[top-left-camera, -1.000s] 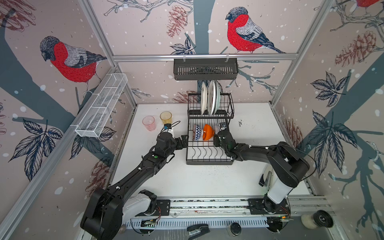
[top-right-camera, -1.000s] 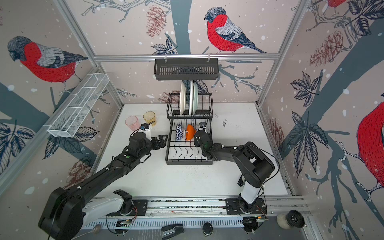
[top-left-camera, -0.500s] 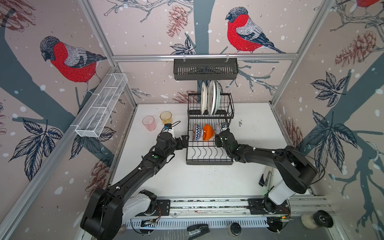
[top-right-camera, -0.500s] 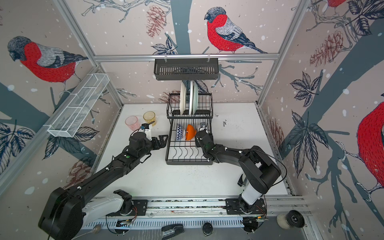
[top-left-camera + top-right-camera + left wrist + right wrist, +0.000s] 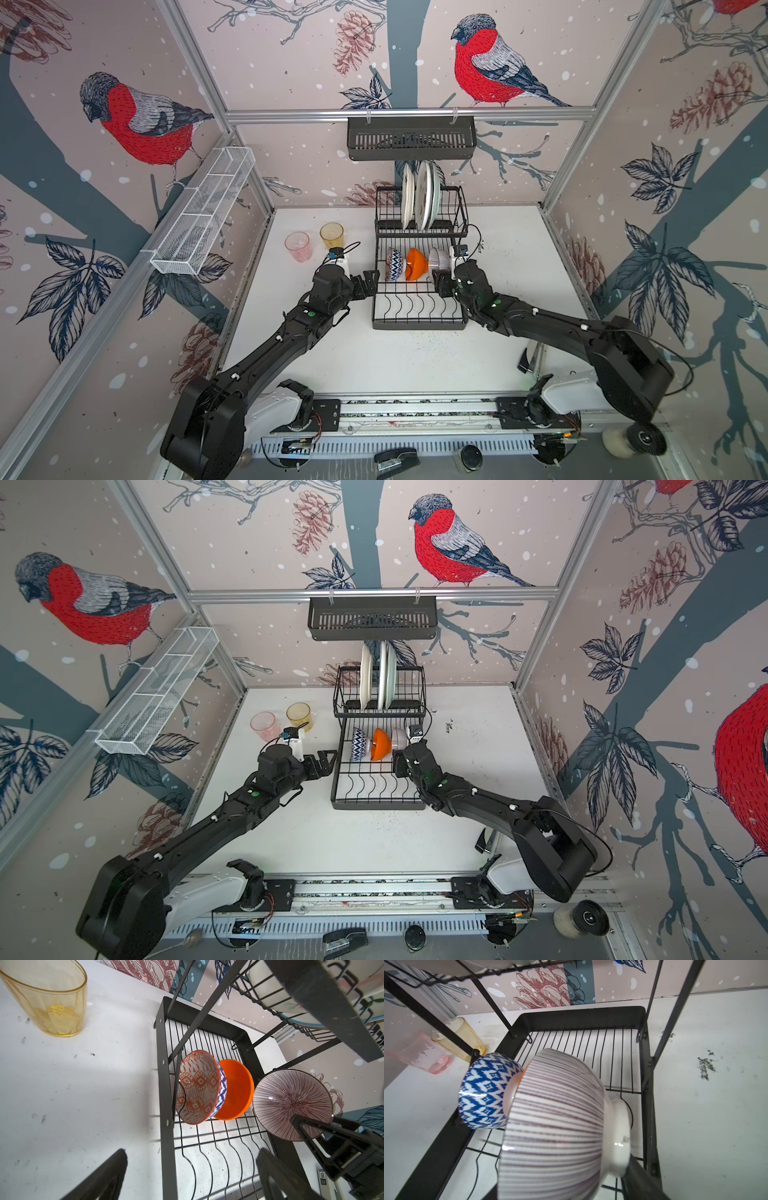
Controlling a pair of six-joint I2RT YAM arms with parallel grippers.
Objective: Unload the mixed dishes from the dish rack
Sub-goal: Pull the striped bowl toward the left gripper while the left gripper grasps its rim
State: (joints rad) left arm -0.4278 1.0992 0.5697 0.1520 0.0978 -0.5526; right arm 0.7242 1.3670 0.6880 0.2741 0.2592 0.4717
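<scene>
bowls are standing on their edges in a row in the low tray of the black wire two-level dish rack, which is sitting on the white table. going from the left, the blue and white zigzag bowl is touching the plain orange round bowl. the white round bowl with thin dark stripes is up in the right claw, to the right of the orange one.

the right claw is reaching in from the right side and is clamping on the striped bowl. one finger is pressing on the inside of the bowl near its rim. the other finger is pressing on the outside by the white foot, so the bowl's wall is sitting between them. the bowl is hanging above the tray.

the left claw is hanging just beside the left edge of the low tray. its fingers are standing wide apart and are holding nothing. the zigzag bowl is sitting nearest to it, and the two are not touching.

pale round plates are standing upright in the high basket at the back of the rack. the yellow see-through ribbed cup and the pink see-through ribbed cup are standing side by side on the table, left of the rack.
</scene>
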